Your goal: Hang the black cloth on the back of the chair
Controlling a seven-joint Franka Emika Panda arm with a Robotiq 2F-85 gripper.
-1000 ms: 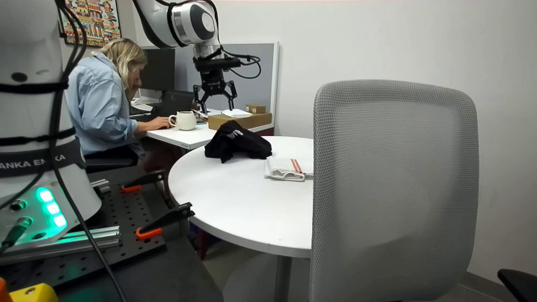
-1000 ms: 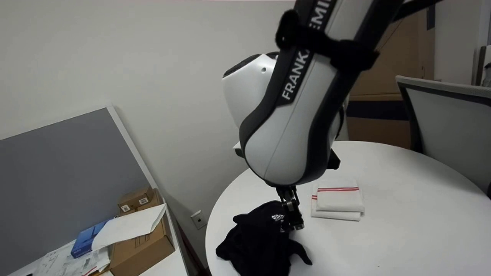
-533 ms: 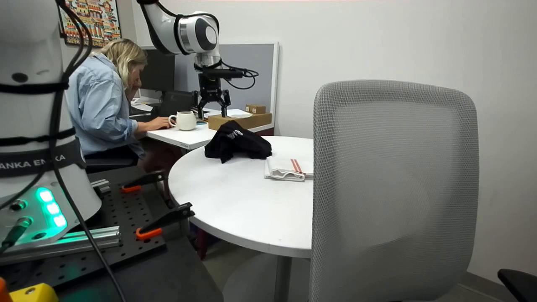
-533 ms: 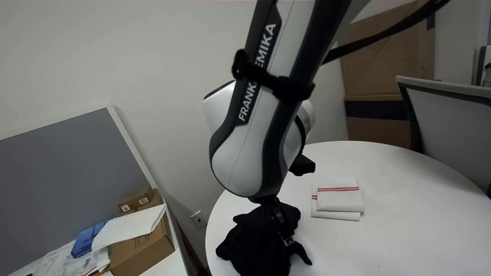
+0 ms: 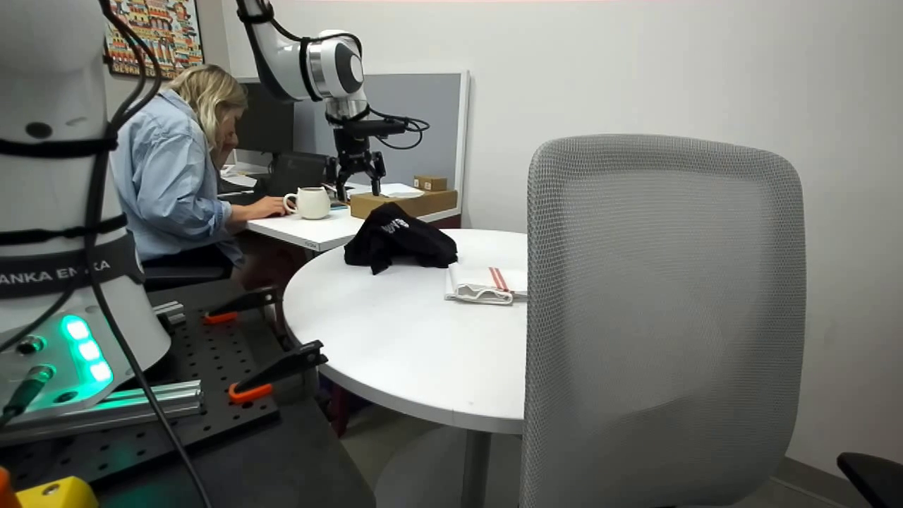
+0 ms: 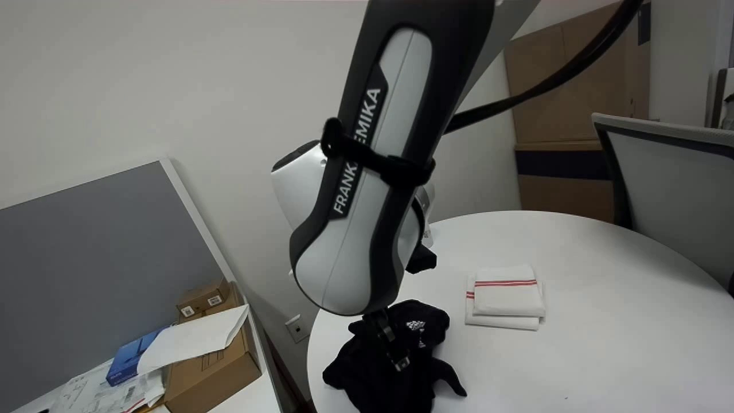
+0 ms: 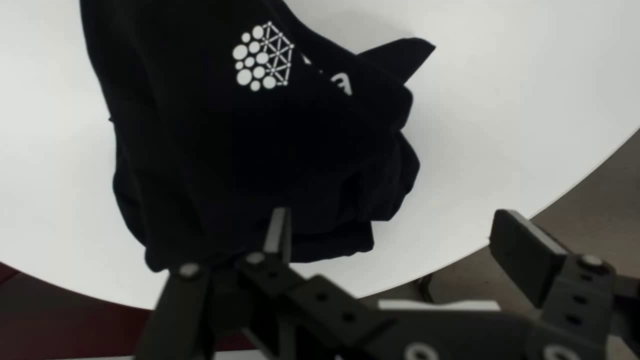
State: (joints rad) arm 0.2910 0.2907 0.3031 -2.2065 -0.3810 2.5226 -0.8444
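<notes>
The black cloth (image 5: 403,241) lies crumpled on the round white table (image 5: 402,353), with a white print on it. It also shows in an exterior view (image 6: 373,381) and fills much of the wrist view (image 7: 240,145). My gripper (image 5: 359,195) is open and empty, pointing down above the cloth. In the wrist view (image 7: 392,215) its left finger overlaps the cloth's near edge and its right finger is over the table's rim. It does not appear to touch the cloth. The chair's grey mesh back (image 5: 663,317) stands at the table's side, also visible in an exterior view (image 6: 676,183).
A folded white towel with red stripes (image 6: 507,301) lies beside the cloth. A desk with a cardboard box (image 5: 416,204) and a white mug (image 5: 310,203) adjoins the table. A person (image 5: 176,169) sits at that desk. Black clamps (image 5: 282,367) stick out near the robot base.
The arm has lowered and moved away from the chair, toward the desk side. The gripper has passed from beside the printed part to over the cloth's near edge. The cloth has not moved.
</notes>
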